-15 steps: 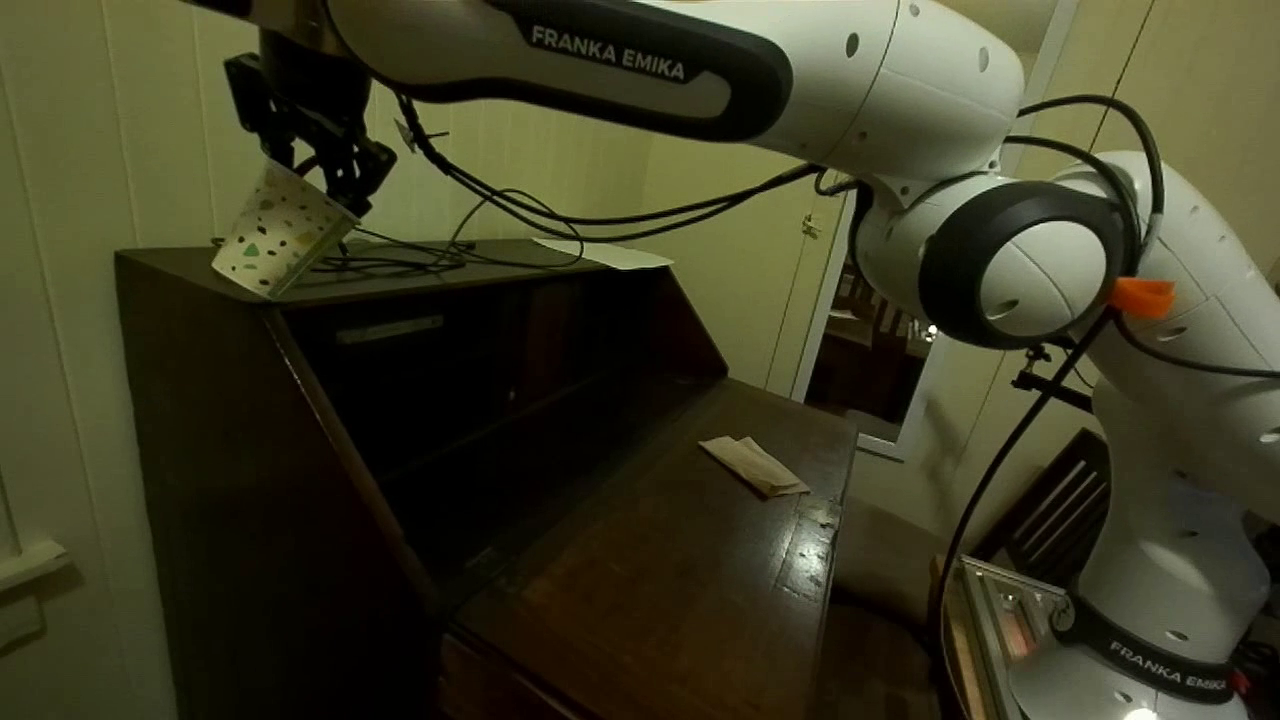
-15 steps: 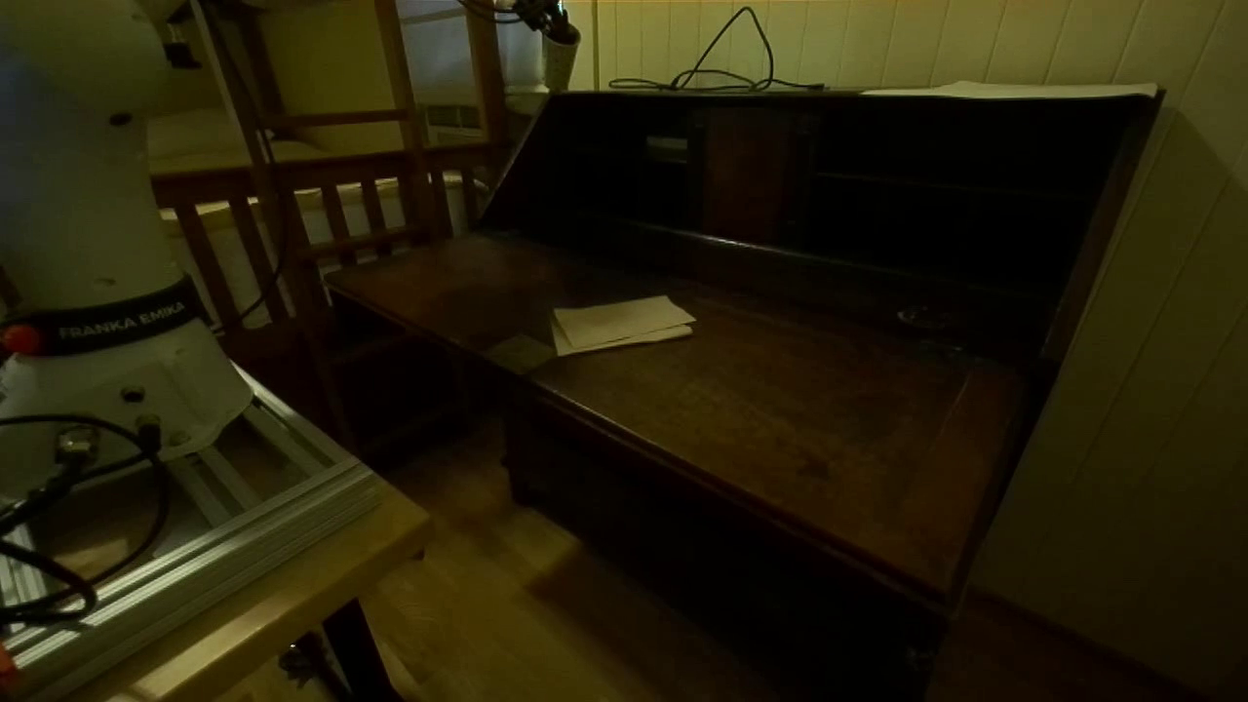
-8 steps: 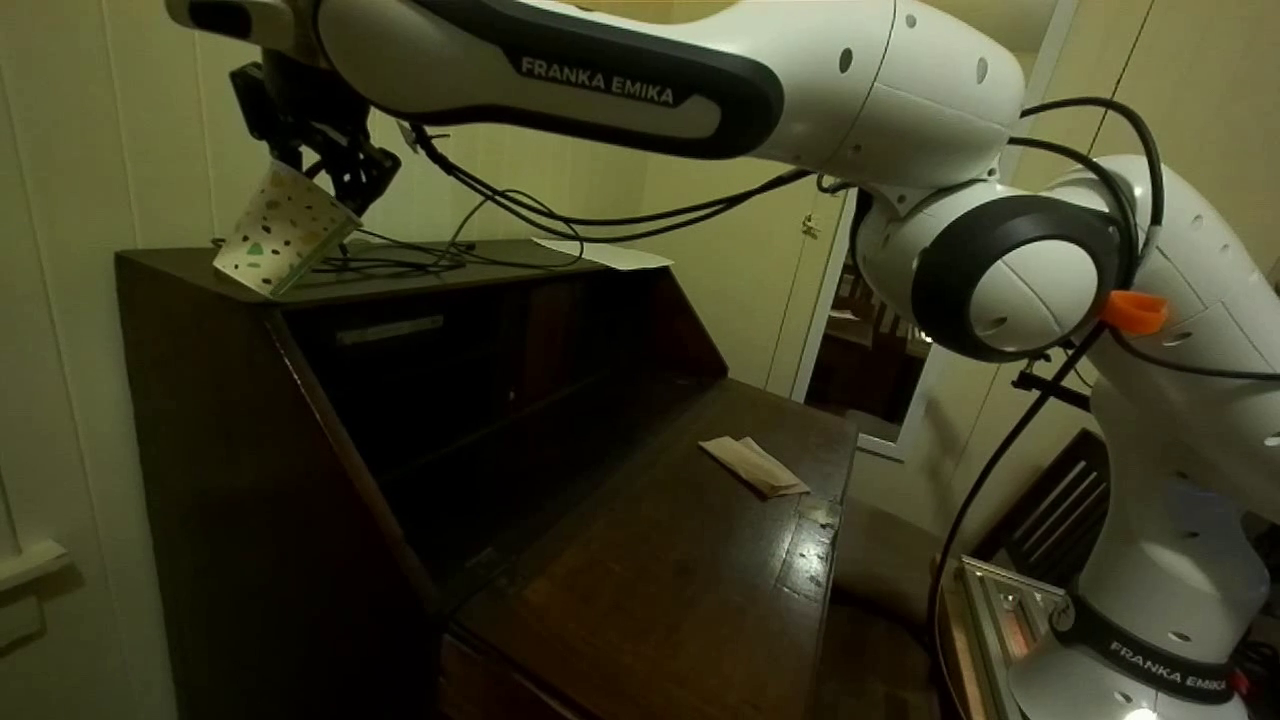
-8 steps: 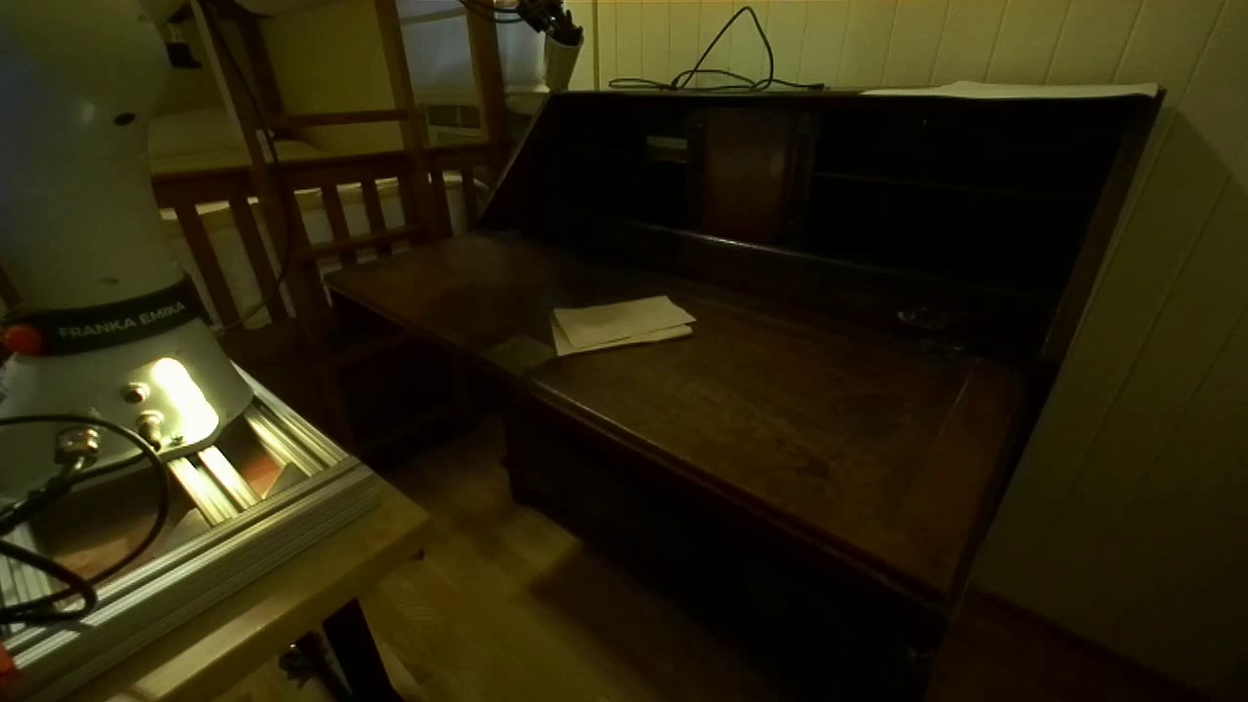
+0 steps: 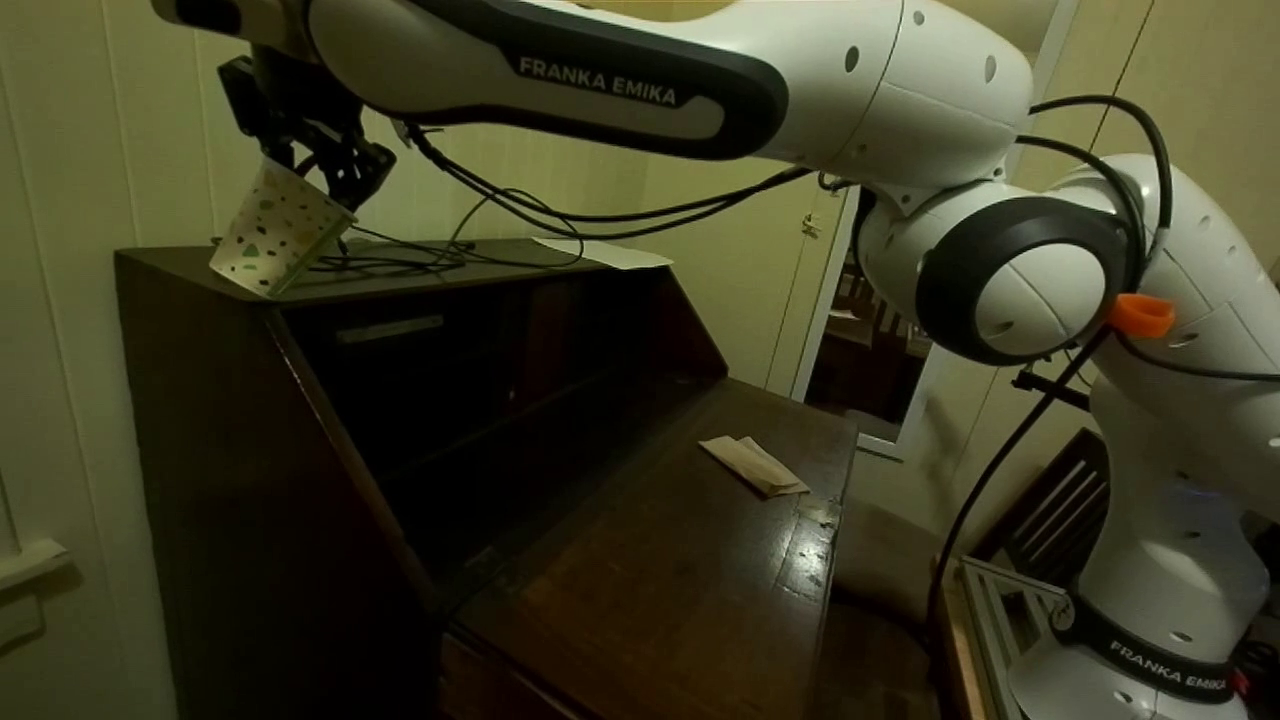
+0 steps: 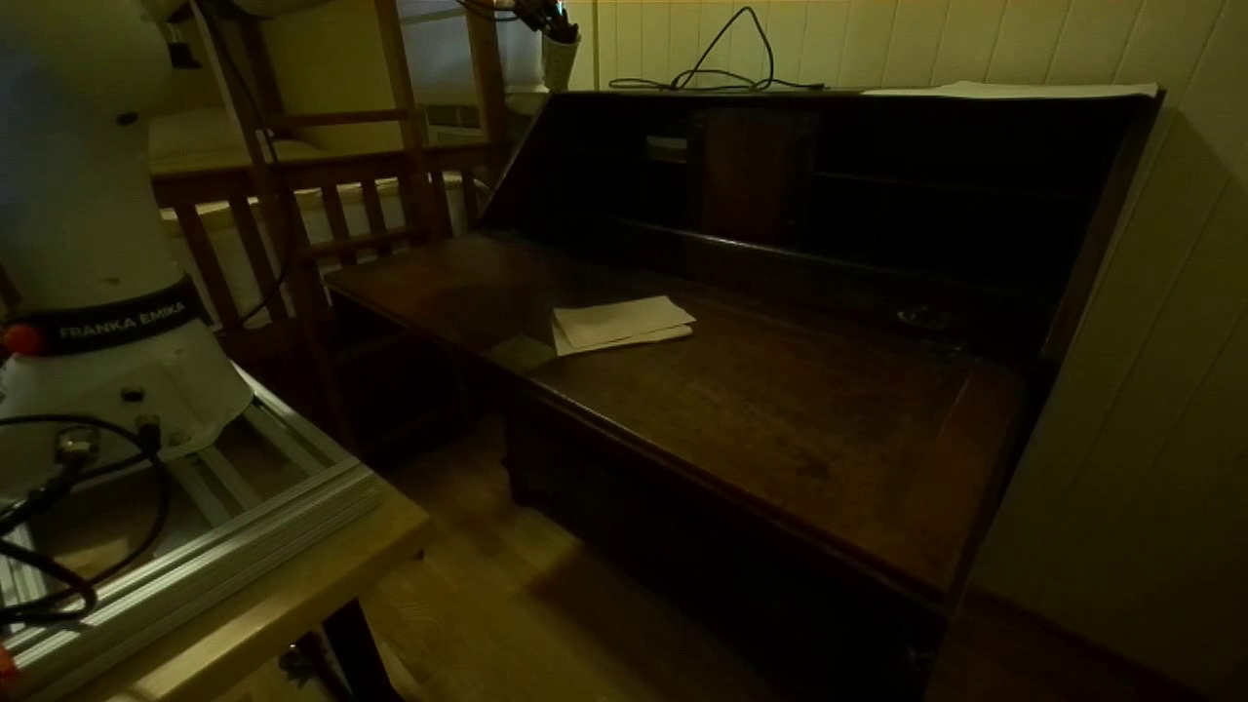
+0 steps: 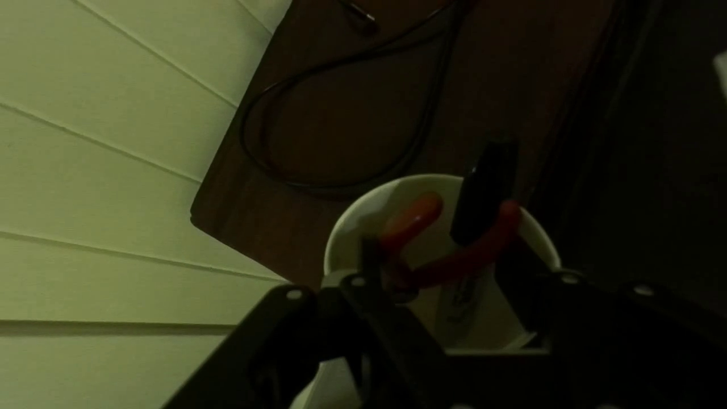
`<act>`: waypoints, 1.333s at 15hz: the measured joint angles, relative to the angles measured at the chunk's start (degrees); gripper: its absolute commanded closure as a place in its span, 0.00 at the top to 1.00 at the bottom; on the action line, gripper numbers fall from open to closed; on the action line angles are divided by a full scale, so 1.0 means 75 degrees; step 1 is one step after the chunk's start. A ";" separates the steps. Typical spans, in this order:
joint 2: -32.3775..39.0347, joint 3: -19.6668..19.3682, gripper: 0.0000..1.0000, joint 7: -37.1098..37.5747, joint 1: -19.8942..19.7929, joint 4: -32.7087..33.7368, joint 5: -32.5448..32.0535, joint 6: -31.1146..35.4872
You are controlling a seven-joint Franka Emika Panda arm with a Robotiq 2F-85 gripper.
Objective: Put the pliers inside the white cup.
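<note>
"FRANKA EMIKA" forearm lower, cup tilted

In an exterior view, my forearm sits lower than a second ago, gripper and cup still in place; my base dims.

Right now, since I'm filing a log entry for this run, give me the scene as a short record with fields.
tool: red-handled pliers, seemingly inside the cup
cup state: white, speckled, tilted, mouth toward the fingers
grasp: fingers apart at the cup's mouth in the wrist view; grip unclear
also at the mouth: a black object, too dark to name
furniture: dark wooden desk, flap lowered
on desk top: looped black cable, sheet of paper
on flap: folded paper
</note>
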 measured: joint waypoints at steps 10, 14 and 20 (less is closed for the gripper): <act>0.0028 -0.0227 0.29 -0.0037 0.0060 0.0000 -0.0106 -0.0157; 0.0034 -0.0291 0.29 -0.0084 0.0095 0.0000 -0.0158 -0.0162; 0.0035 -0.0311 0.29 -0.0223 0.0127 0.0000 -0.0174 -0.0162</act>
